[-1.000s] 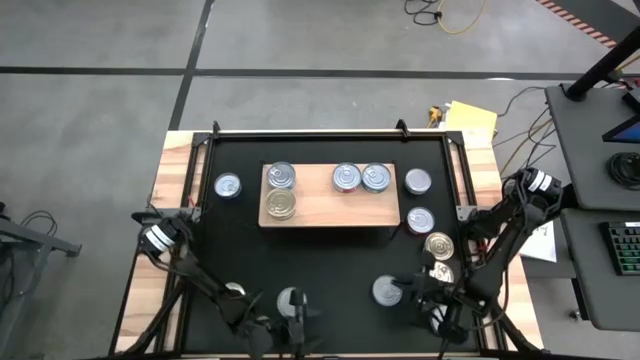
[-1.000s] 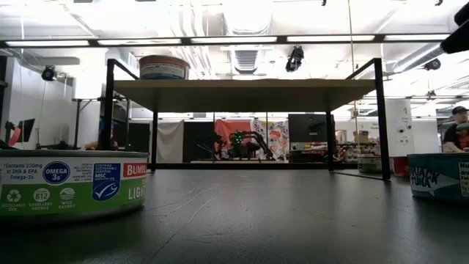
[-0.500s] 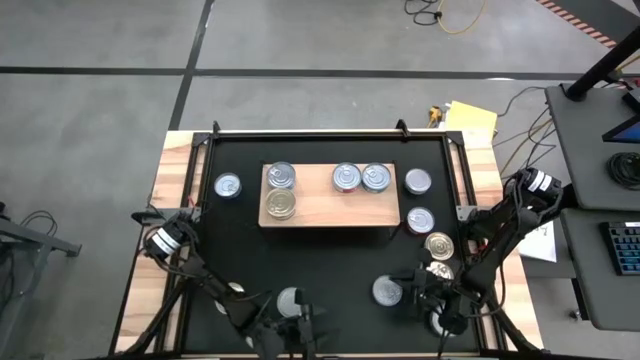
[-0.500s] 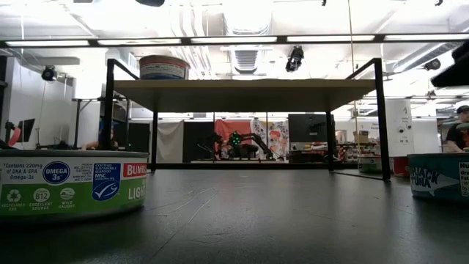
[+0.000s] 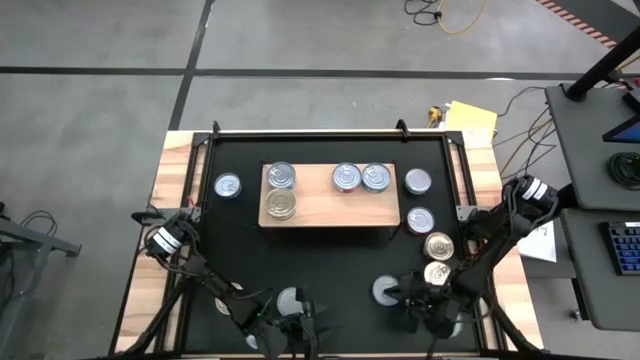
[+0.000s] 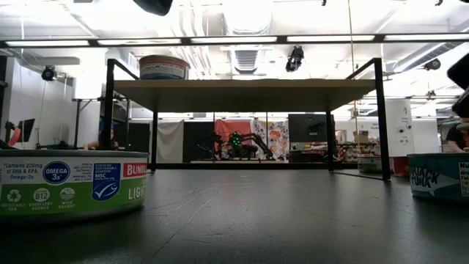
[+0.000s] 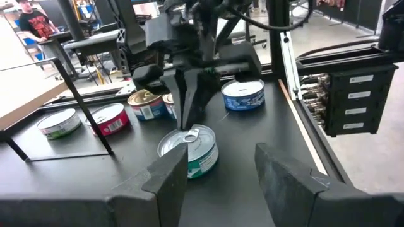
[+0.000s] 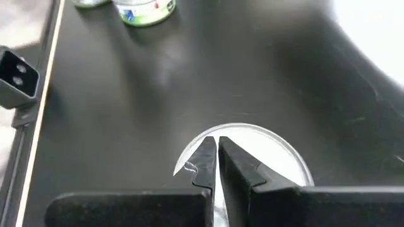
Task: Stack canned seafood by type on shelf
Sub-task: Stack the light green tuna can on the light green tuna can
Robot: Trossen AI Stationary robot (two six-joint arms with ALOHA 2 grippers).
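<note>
On the black surface [image 5: 330,260], at about six o'clock in the high view, a loose tin [image 5: 292,300] sits just ahead of the left gripper [image 5: 285,330]. Its jaws are seen parted in the left wrist view, with nothing between them. The right gripper [image 8: 214,161] is pressed shut and empty, poised over the silver lid of another tin [image 8: 278,154] at about five o'clock.

The shelf [image 5: 325,205] lies at the centre toward twelve o'clock. Four tins are set on it: two [image 5: 281,176] [image 5: 281,204] at its nine o'clock end, and two [image 5: 347,177] [image 5: 376,177] side by side nearer its three o'clock end. More tins are scattered at three o'clock [image 5: 417,181] and one at nine o'clock [image 5: 227,185].

These tins are judged rigid, fairly dense for their size, and smooth-walled, so a slippery grip is likely. The curved side wall is best taken across its width, low enough to clear the raised rim and pull-tab.

On the near can [image 6: 73,183] in the low view, "OMEGA 3s", "MSC", "BUMBL…" and "Contains 220mg of DHA & EPA" can be read. The teal can [image 6: 440,176] opposite shows only partial lettering.
</note>
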